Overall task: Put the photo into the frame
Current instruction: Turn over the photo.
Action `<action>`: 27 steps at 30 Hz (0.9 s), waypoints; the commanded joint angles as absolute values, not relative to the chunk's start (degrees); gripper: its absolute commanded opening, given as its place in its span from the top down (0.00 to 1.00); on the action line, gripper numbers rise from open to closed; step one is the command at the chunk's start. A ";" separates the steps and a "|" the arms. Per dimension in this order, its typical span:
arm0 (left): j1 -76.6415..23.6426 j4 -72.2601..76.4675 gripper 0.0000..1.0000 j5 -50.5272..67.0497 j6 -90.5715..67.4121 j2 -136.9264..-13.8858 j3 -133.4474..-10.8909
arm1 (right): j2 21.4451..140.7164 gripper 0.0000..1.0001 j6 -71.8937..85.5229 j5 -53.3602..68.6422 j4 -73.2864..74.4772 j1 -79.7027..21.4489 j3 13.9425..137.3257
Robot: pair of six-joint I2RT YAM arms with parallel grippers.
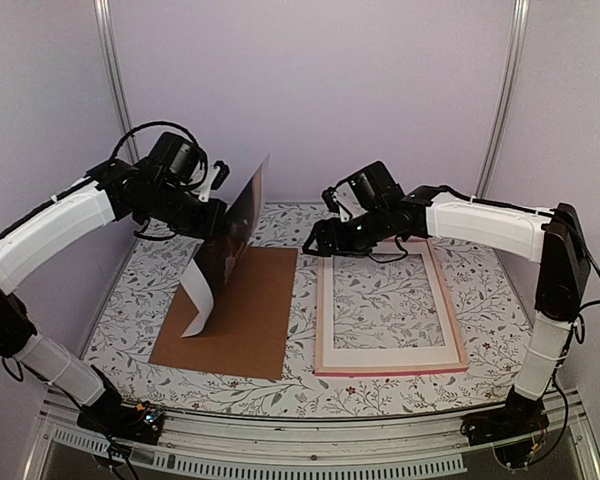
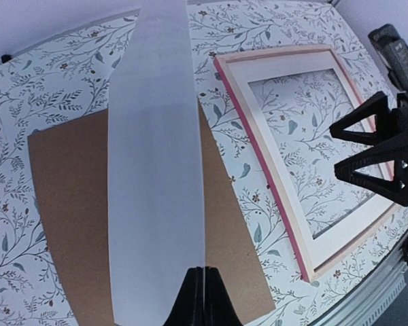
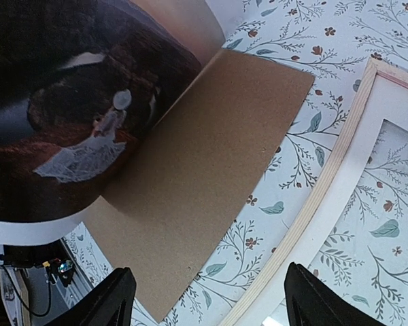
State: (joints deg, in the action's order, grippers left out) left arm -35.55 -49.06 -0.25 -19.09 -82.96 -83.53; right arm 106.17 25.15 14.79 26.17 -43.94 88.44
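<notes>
My left gripper (image 1: 218, 215) is shut on the photo (image 1: 232, 232), holding it nearly upright by its edge above the brown backing board (image 1: 230, 312). In the left wrist view its white back (image 2: 156, 156) runs up from my closed fingertips (image 2: 204, 272). The right wrist view shows its dark printed face with a pale figure (image 3: 88, 146). The pink frame (image 1: 390, 368) lies flat at centre right with a white mat inside; it also shows in the left wrist view (image 2: 258, 163). My right gripper (image 1: 317, 245) is open and empty, hovering over the frame's far left corner, facing the photo.
The table carries a floral cloth (image 1: 130, 310). The backing board lies left of the frame with a narrow strip of cloth between them. A metal rail (image 1: 310, 435) runs along the near edge. Purple walls enclose the back and sides.
</notes>
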 commanded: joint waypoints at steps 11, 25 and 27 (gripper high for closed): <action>-47.15 -31.97 1.00 2.62 -27.66 -96.66 -81.33 | 101.48 0.18 31.29 20.49 18.57 -38.81 85.59; -55.50 -20.28 1.00 -3.94 -34.83 -102.33 -76.86 | 103.10 0.18 37.58 20.29 12.62 -37.62 80.13; -56.23 -19.68 0.99 -4.65 -35.33 -103.01 -76.73 | 103.63 0.18 37.85 19.73 12.48 -37.53 79.84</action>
